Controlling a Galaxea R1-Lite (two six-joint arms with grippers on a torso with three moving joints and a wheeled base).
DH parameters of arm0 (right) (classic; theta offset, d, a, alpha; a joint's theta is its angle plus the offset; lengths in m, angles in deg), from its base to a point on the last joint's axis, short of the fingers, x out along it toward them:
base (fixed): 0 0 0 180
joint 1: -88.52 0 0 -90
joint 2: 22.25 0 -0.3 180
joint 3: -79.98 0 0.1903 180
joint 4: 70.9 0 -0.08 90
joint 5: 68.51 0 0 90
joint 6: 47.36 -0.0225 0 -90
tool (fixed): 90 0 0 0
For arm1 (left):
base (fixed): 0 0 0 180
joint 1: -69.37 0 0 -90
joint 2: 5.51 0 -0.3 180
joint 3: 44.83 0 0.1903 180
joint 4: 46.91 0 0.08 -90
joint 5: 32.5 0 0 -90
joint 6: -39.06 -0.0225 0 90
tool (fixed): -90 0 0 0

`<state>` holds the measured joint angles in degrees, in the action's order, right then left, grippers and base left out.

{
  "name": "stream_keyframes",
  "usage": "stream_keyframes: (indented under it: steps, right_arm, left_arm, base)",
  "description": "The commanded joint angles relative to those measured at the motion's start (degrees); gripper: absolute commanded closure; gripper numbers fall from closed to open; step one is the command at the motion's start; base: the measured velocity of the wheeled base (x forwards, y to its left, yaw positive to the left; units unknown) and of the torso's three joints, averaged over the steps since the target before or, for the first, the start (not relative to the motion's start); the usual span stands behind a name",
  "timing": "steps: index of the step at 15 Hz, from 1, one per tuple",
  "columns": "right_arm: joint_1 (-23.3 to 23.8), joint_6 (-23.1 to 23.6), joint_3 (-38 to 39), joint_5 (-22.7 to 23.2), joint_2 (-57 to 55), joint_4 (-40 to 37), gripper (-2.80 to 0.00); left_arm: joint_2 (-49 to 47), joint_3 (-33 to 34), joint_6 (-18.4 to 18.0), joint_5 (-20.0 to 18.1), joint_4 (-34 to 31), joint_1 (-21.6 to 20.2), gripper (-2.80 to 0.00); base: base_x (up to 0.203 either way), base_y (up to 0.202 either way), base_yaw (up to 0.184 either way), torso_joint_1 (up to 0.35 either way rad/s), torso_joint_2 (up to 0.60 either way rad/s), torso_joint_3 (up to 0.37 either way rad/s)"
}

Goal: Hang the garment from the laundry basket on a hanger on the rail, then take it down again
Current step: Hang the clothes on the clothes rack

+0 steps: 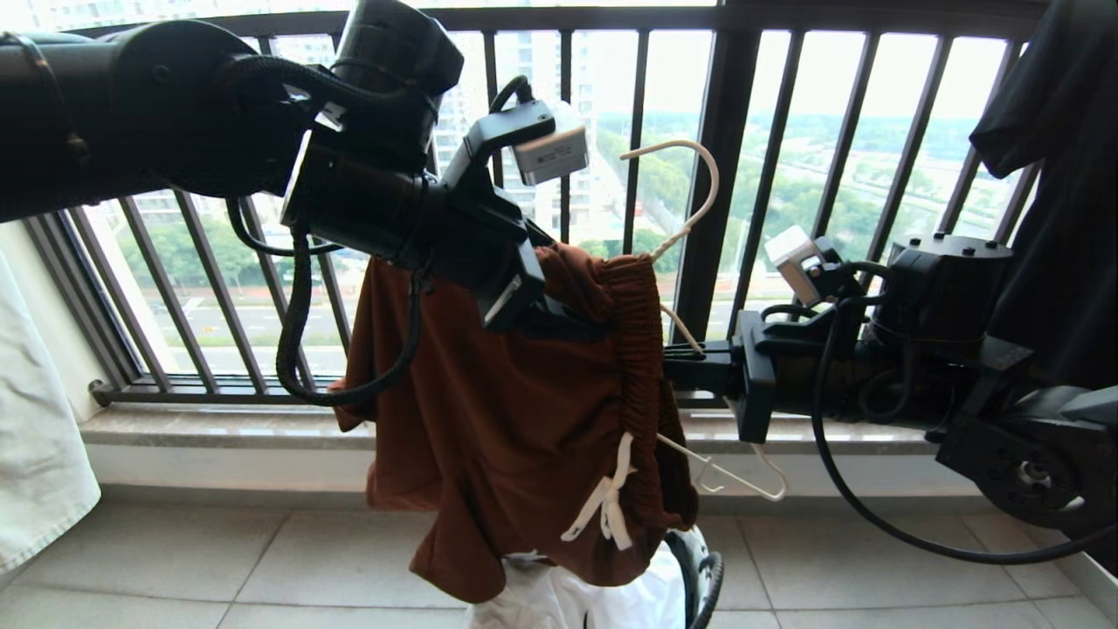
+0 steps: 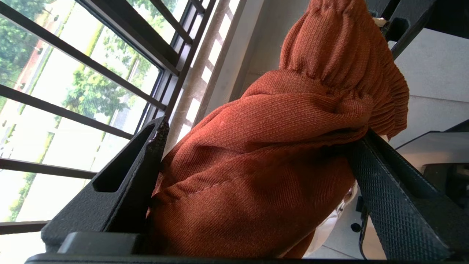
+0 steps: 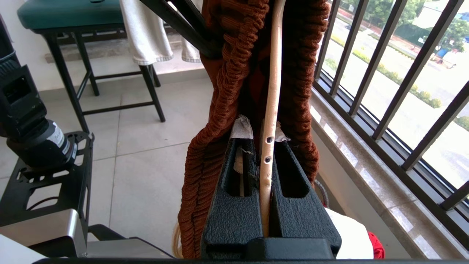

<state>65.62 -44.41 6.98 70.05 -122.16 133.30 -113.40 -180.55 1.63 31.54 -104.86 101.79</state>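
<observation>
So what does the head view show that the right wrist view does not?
Only the head view shows the hanger's hook free in the air, the white drawstring and the open left gripper at the shorts. Only the right wrist view shows a green-topped stool. Both show the rust-brown shorts and the balcony railing.

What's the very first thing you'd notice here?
The rust-brown shorts, dangling mid-picture above the laundry basket. They're draped on a cream hanger, which the right gripper pinches shut. The left gripper is open around the bunched fabric, in front of the balcony bars.
</observation>
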Motion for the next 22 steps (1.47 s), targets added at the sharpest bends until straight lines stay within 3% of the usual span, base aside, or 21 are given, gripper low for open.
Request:
stream_keyframes:
  steps: [1,3,5,18,19,22]
  right_arm:
    - [-0.03,0.13,-0.19,0.3,-0.02,0.33,0.0]
    - [-0.03,0.13,-0.19,0.21,0.1,0.33,0.0]
    - [-0.03,0.13,-0.19,0.21,0.33,0.42,0.0]
    - [0.05,0.13,-0.46,-0.05,-0.19,0.33,0.0]
    - [0.05,0.13,-0.55,-0.05,-0.19,0.33,-2.8]
    - [0.17,0.04,-0.9,-0.17,-0.3,0.24,-2.8]
  left_arm:
    - [-0.94,0.02,-0.19,-0.14,-0.13,0.1,-2.8]
    - [-1.16,0.02,-0.19,-0.05,-0.16,0.37,-2.8]
    - [-1.08,0.02,-0.19,0.12,-0.16,0.61,0.0]
    - [-0.31,0.02,-0.1,0.48,1.89,0.56,0.0]
    - [-0.3,0.02,-0.1,0.48,1.89,0.38,0.0]
    - [0.1,0.01,-0.18,0.57,1.89,-0.06,0.0]
  base:
    - [0.0,0.0,0.0,0.0,0.0,0.0]
    - [0.0,0.0,0.0,0.0,0.0,0.0]
    - [0.0,0.0,0.0,0.0,0.0,0.0]
    - [0.0,0.0,0.0,0.0,0.0,0.0]
    - [0.0,0.0,0.0,0.0,0.0,0.0]
    - [0.0,0.0,0.0,0.0,0.0,0.0]
